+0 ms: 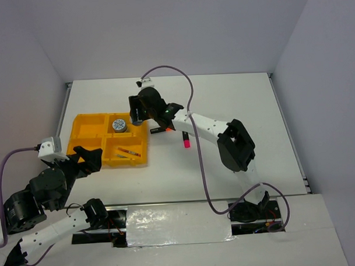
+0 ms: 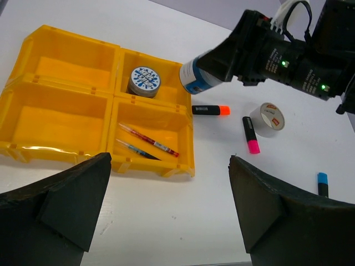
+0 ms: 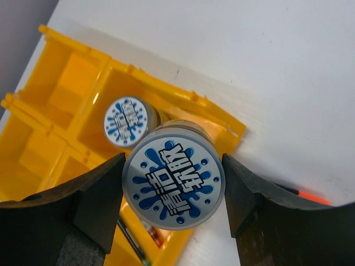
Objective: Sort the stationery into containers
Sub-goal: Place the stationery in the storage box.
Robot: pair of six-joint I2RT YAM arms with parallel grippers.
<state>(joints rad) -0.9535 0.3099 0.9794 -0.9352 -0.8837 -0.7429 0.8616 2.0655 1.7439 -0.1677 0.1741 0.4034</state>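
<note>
Showing only in the left wrist view: a blue-capped marker [image 2: 322,183].

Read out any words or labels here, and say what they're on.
Round blue-white patterned container in the right gripper: bold block lettering, too stylised to read.
Matching container in the yellow plastic tray: same print, too small.
Grey tape ring: red mark, blurred.
Nothing quotable.

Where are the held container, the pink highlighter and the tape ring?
Held container [image 3: 173,182]: right wrist view, its patterned face.
Pink highlighter [image 2: 249,133]: left wrist view, its black barrel.
Tape ring [image 2: 265,128]: left wrist view, its outer wall.
</note>
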